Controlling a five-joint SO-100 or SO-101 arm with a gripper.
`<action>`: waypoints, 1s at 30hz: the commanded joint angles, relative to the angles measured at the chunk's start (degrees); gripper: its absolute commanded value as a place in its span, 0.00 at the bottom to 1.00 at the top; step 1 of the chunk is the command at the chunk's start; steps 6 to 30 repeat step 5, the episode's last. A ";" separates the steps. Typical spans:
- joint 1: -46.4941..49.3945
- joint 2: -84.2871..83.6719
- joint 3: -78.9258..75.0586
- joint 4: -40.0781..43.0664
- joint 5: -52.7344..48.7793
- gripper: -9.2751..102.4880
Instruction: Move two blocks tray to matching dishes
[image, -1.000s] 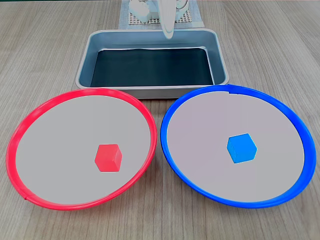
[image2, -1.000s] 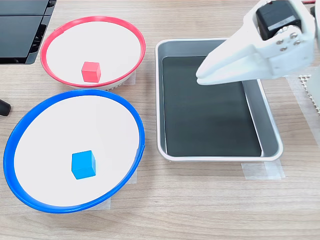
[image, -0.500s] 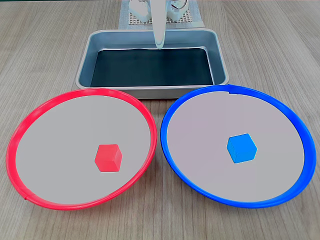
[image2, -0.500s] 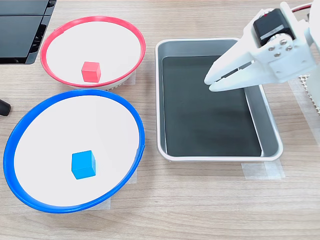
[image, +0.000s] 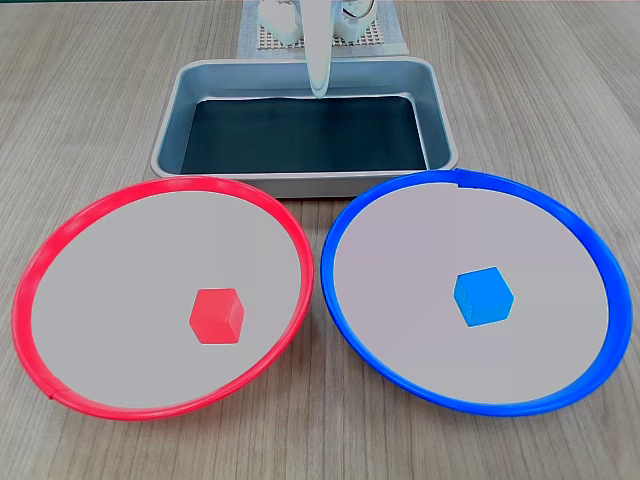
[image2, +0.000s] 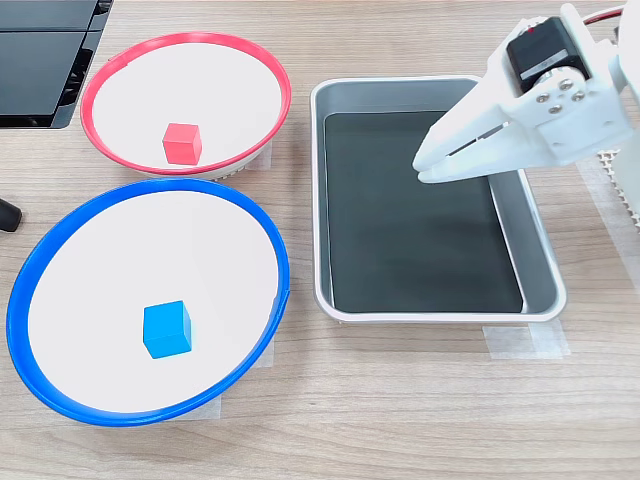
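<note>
Surface: pale wood-grain table (image2: 420, 420) under both fixed views.
Gripper: white gripper (image2: 420, 168) hangs over the tray's dark floor, fingers nearly together with a thin slit between, holding nothing.
Tray: silvery metal tray (image2: 538, 255), just right of the dishes.
Red block: red block (image2: 182, 143) lies in the far red-rimmed dish (image2: 130, 60).
Blue block: blue block (image2: 166, 329) lies in the near blue-rimmed dish (image2: 60, 250).

The arm is white moulded plastic, and its end effector (image2: 420, 167) has two long fingers tapering to blunt tips. A black servo block sits in the wrist housing, fastened by small silver screws, with a red wire behind it.
</note>
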 joint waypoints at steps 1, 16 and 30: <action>0.35 1.41 0.00 0.26 0.09 0.08; 0.35 1.41 0.00 0.26 0.09 0.08; 0.35 1.41 0.00 0.26 0.09 0.08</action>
